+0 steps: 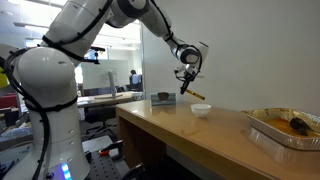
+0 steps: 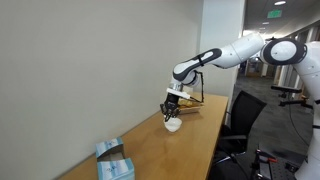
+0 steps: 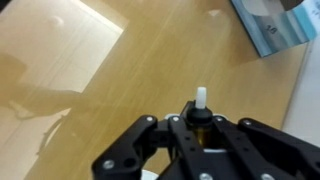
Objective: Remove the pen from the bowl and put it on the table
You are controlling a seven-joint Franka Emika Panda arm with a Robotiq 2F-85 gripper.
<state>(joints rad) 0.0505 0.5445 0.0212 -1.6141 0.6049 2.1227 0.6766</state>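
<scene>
My gripper (image 1: 187,82) is shut on the pen (image 1: 196,94), a short yellow-orange stick that hangs tilted just above the small white bowl (image 1: 201,110). In an exterior view the gripper (image 2: 172,106) hovers right over the bowl (image 2: 172,125). In the wrist view the pen (image 3: 200,104) stands between the black fingers (image 3: 200,128), with a white tip, a dark collar and a yellow body. The bowl is mostly hidden under the fingers there. The light-brown wooden table (image 1: 165,125) shows in all views (image 2: 165,150) (image 3: 110,70).
A large silver foil tray (image 1: 285,126) with something dark and orange in it lies towards one end of the table. A blue box (image 2: 113,161) lies at the other end and shows in the wrist view (image 3: 272,24). The dark opening of the box shows beyond the bowl.
</scene>
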